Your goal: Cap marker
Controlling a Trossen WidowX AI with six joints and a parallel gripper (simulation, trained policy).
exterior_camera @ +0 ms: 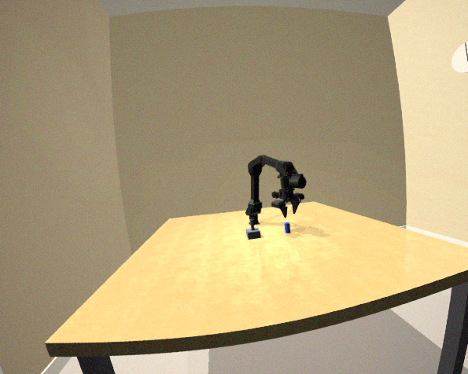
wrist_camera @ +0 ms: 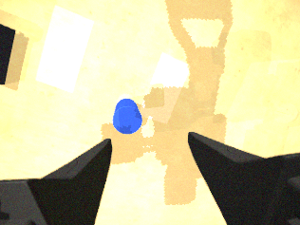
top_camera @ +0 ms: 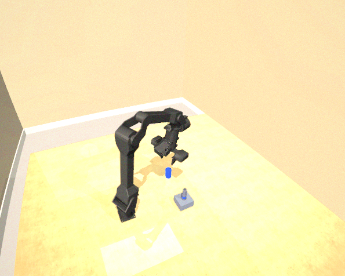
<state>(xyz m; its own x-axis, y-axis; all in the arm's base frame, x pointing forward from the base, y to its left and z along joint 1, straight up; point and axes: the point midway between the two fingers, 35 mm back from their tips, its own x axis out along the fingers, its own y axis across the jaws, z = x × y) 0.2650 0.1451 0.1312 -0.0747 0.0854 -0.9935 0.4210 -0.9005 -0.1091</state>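
The blue cap (top_camera: 168,173) (exterior_camera: 287,228) (wrist_camera: 127,116) stands upright on the table. The grey marker (top_camera: 184,192) stands upright in the grey holder block (top_camera: 183,202) (exterior_camera: 253,234), with a blue band at its foot; it is hard to make out in the exterior view. My gripper (top_camera: 167,160) (exterior_camera: 289,215) (wrist_camera: 150,140) is open and empty, pointing down above the table. Its fingertips are higher than the cap. In the wrist view the cap lies ahead of the fingertips, nearer the left finger. The far fingertip is partly hidden in the top view.
The wooden table (top_camera: 240,207) (exterior_camera: 226,281) carries the arm's base (top_camera: 126,214). The holder block stands a short way from the cap, toward the front in the top view. A dark piece (wrist_camera: 6,53) shows at the wrist view's left edge. Walls stand behind the table.
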